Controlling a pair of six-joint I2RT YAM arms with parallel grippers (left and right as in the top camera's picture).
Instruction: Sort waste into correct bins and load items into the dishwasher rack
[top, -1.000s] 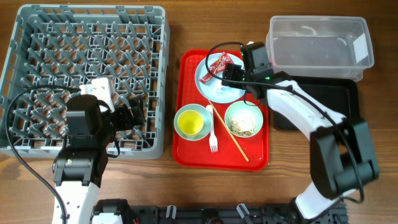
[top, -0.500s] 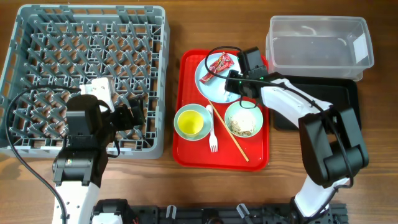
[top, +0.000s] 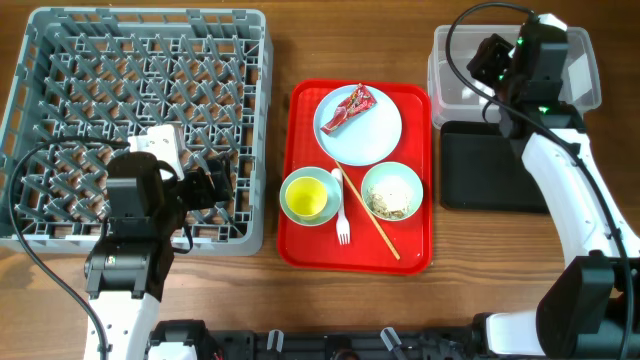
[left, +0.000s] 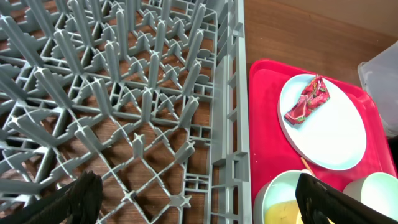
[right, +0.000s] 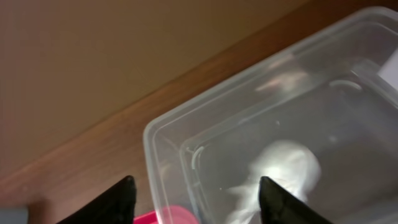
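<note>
My right gripper (top: 490, 62) is open above the left end of the clear tub (top: 470, 95). In the right wrist view its open jaws (right: 196, 199) frame a blurred white reflection in the tub (right: 155, 134). The red wrapper (top: 351, 106) lies on the white plate (top: 375, 135). A bowl with rice scraps (top: 392, 190), a green bowl holding the yellow cup (top: 308, 196), the fork (top: 341, 215) and the stick (top: 380, 232) sit on the red tray (top: 300, 240). My left gripper (top: 215, 185) is open and empty over the rack (top: 60, 60), near its right edge (left: 199, 199).
The black tray (top: 490, 170) lies just in front of the clear tub, right of the red tray. The left wrist view shows the rack's pegs (left: 124, 93), the plate (left: 329, 130) with the wrapper (left: 308, 101), and the green bowl (left: 280, 193).
My right arm has swung from over the plate on the red tray up and right to over the clear tub. The wrapper stays on the plate. The left arm has not moved.
</note>
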